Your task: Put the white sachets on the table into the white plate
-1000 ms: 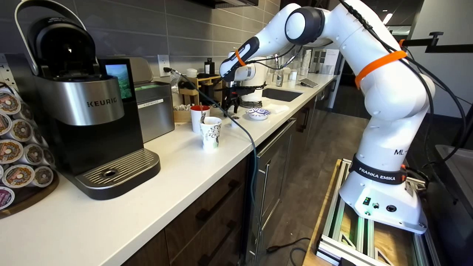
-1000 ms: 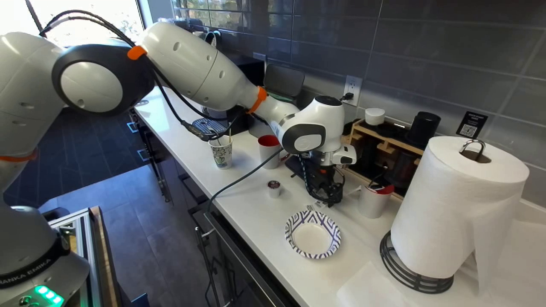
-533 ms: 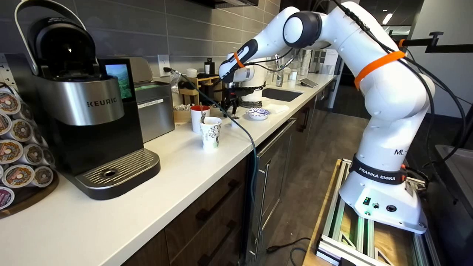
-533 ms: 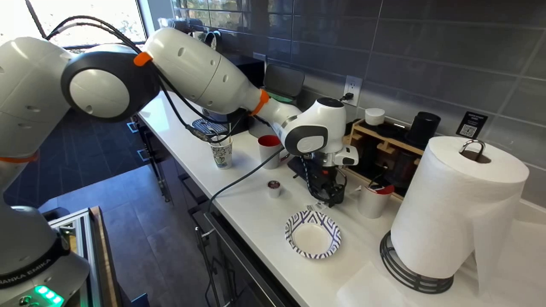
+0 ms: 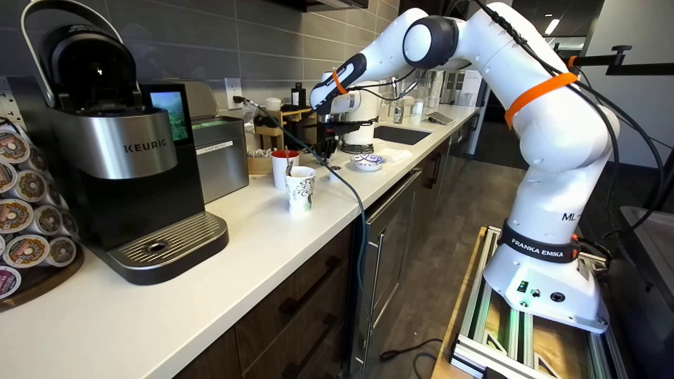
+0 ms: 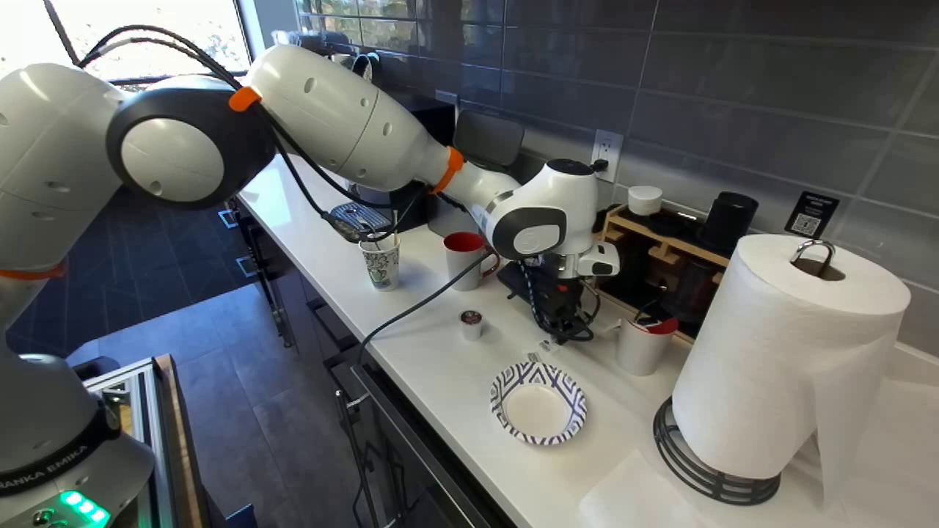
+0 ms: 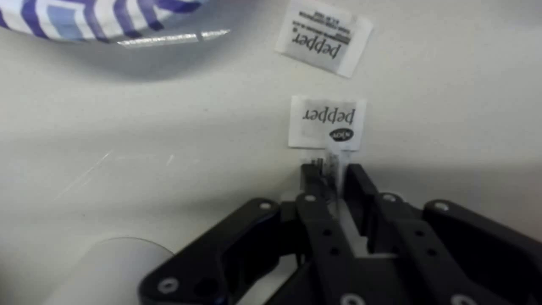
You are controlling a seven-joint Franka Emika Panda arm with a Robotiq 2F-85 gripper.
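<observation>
White sachets, two, lay on the bench in the wrist view, right of the blue-patterned white plate, which was cut off there. I judged the end effector closing on a third sachet: picking was in hand; next I had to carry it over the plate. Fingers partly hid it.
</observation>
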